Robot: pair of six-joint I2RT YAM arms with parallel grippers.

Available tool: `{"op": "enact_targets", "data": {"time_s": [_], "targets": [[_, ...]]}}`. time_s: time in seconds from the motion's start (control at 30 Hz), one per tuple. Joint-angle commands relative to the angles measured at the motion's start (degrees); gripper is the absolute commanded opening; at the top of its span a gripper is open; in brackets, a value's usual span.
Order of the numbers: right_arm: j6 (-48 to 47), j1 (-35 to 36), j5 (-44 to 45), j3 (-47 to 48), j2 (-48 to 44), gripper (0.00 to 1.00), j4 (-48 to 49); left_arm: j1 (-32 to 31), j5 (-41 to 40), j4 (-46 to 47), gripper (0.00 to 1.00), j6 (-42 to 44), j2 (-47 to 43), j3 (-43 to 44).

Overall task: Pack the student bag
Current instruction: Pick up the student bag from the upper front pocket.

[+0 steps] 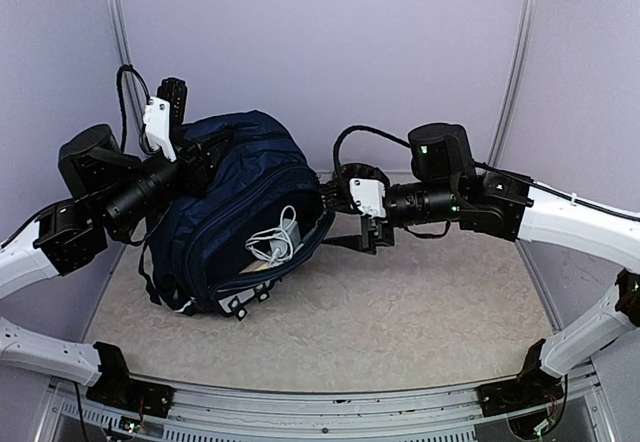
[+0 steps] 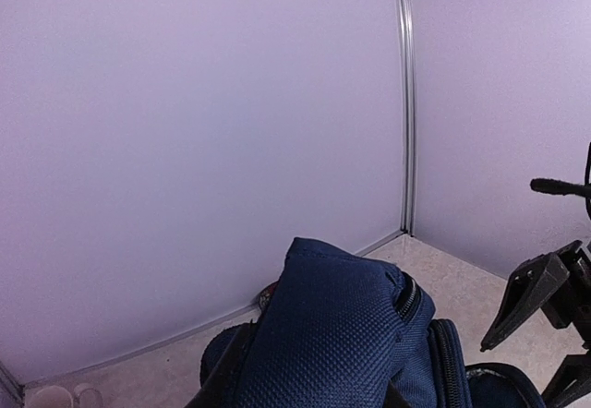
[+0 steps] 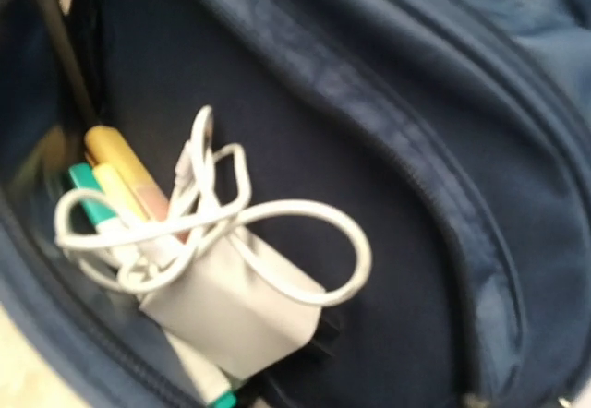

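Observation:
The student bag, a navy-blue backpack, stands leaning left of centre with a front pocket gaping toward the right arm. In that pocket sit a white charger block with its coiled white cable, a yellow highlighter and teal-capped pens. My left gripper is shut on a fold of the bag's top fabric, holding it raised. At the pocket's mouth, my right gripper stands open with nothing between its fingers. The right wrist view does not show them.
A white mug stands by the back wall behind the bag. Purple walls enclose the beige table on three sides, and a dark strap trails off the bag's left side.

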Motion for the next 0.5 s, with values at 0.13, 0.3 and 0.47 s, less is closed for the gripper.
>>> {"op": "enact_targets", "data": {"time_s": [0.13, 0.3, 0.47], "targets": [[-1.94, -0.42, 1.17, 4.78, 5.64, 0.26, -3.16, 0.38, 2.44, 7.49, 0.00, -1.70, -1.58, 4.60], [2.26, -1.37, 8.84, 4.35, 4.90, 0.00, 1.31, 0.42, 3.74, 7.26, 0.00, -1.82, -1.55, 4.70], [9.30, -6.59, 20.39, 8.62, 3.61, 0.00, 7.05, 0.47, 14.34, 12.27, 0.00, -8.06, -0.84, 4.09]]}}
